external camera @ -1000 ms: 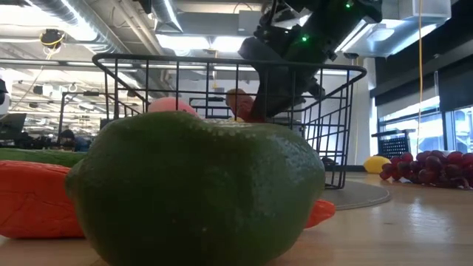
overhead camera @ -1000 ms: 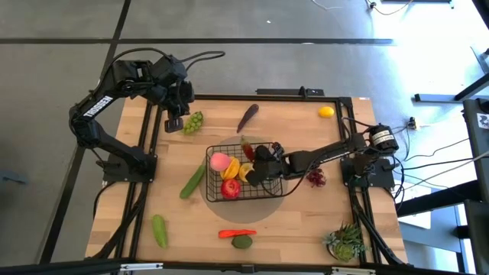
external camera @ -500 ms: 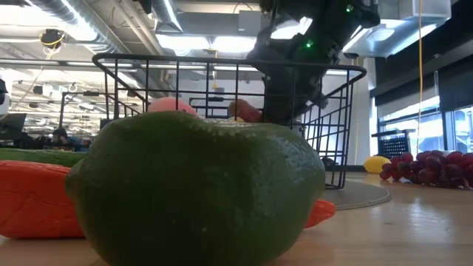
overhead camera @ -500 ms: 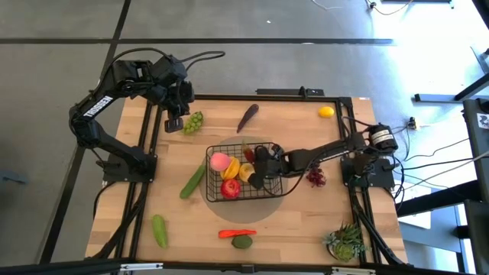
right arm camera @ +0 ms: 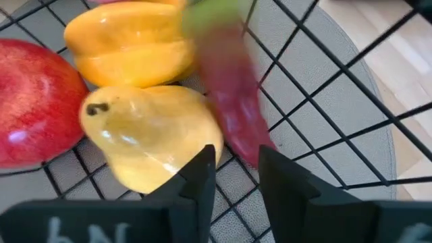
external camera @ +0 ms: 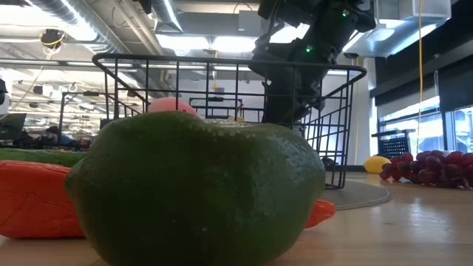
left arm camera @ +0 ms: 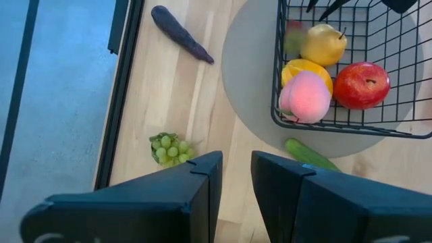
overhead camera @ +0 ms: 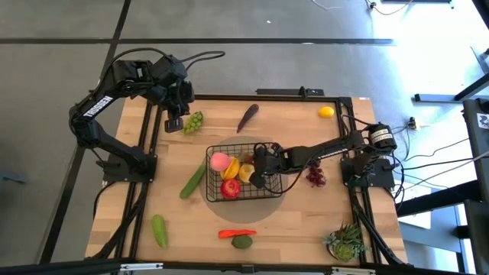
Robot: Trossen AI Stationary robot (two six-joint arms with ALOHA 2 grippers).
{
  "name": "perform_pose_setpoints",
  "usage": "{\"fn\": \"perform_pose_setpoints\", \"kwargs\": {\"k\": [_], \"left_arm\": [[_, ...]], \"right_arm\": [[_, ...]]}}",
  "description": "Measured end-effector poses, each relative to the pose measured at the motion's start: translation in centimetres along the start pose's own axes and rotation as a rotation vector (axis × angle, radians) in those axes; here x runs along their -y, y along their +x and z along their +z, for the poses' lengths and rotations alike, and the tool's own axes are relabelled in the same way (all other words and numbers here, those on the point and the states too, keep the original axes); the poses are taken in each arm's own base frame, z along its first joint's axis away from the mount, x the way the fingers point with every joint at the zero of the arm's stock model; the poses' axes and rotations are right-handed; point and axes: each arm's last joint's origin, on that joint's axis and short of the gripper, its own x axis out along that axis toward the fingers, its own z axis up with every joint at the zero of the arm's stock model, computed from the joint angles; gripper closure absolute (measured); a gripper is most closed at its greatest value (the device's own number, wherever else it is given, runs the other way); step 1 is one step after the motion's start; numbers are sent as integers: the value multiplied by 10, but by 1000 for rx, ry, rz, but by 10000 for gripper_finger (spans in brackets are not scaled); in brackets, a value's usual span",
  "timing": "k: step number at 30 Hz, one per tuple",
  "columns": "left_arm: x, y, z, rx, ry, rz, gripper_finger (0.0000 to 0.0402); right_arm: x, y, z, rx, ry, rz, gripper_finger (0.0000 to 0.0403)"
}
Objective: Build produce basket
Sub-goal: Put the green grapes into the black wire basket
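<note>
A green fruit (external camera: 196, 192) up close hides the basket's (external camera: 336, 103) lower half.

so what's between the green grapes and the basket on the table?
Bare wood only. In the high view nothing lies between the green grapes and the basket; the cucumber lies off that line, nearer the table's front.

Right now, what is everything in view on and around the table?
basket: 1, black wire, on grey round mat, mid-table
peach: 1, pink, in basket
round fruit: 1, red, in basket
pepper: 1, orange-yellow, in basket
pear: 1, yellow, in basket
chilli: 1, red, in basket
carrot: 1, orange-red, on the table at the high view's lower edge
cucumber: 2, green, left of basket
green grapes: 1 bunch, upper left
dark grapes: 1 bunch, right of basket
eggplant: 1, purple, above basket
lemon: 1, yellow, upper right
lime-like fruit: 1, green, beside carrot
potted plant: 1, green, lower right
left pincer: dark, open, beside green grapes
right pincer: dark, open, inside basket
</note>
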Motion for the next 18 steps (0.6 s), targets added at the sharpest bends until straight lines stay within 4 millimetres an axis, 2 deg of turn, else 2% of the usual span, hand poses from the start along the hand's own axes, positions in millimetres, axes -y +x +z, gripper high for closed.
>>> {"fn": "perform_pose_setpoints", "kwargs": {"k": [6, 12, 18], "left_arm": [[0, 0, 0, 0, 0, 0, 333], [0, 0, 0, -1, -12, 6, 333], [-3, 0, -1, -17, -138, 101, 333]], "right_arm": [[0, 0, 0, 0, -5, 0, 342], [0, -2, 1, 4, -2, 3, 351], [3, -25, 12, 68, 28, 47, 351]]}}
